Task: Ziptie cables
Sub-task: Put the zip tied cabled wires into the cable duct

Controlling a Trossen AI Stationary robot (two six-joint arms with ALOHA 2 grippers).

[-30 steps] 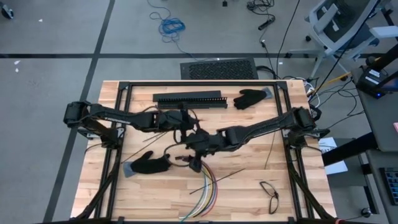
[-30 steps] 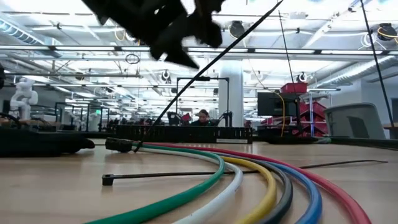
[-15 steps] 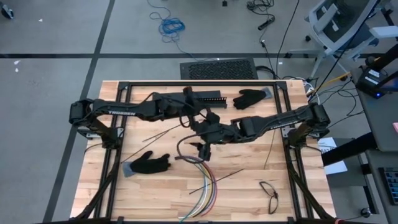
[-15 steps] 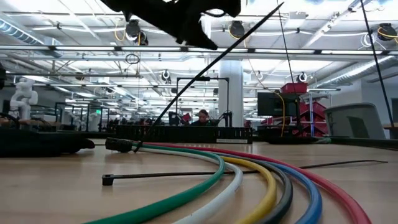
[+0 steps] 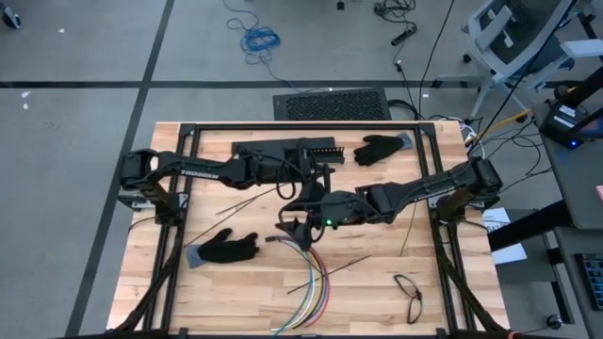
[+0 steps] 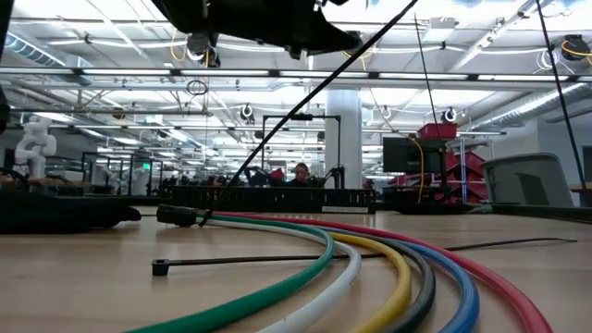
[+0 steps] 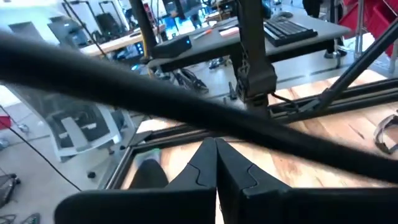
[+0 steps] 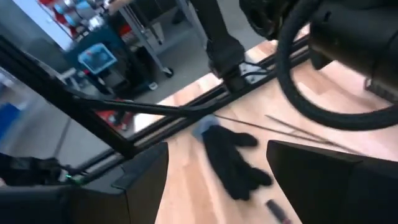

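We see light wooden slat table (image 5: 226, 292); coloured curved cables (image 5: 316, 282) near its front edge; left gripper (image 5: 318, 179) clenched empty, right gripper (image 5: 300, 228) spread above cables.

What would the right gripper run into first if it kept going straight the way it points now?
Probably the black glove lying on the wooden table. It sits between the open fingers of the right gripper in the right wrist view. Depth is unclear, so the gripper might meet the tabletop short of it.
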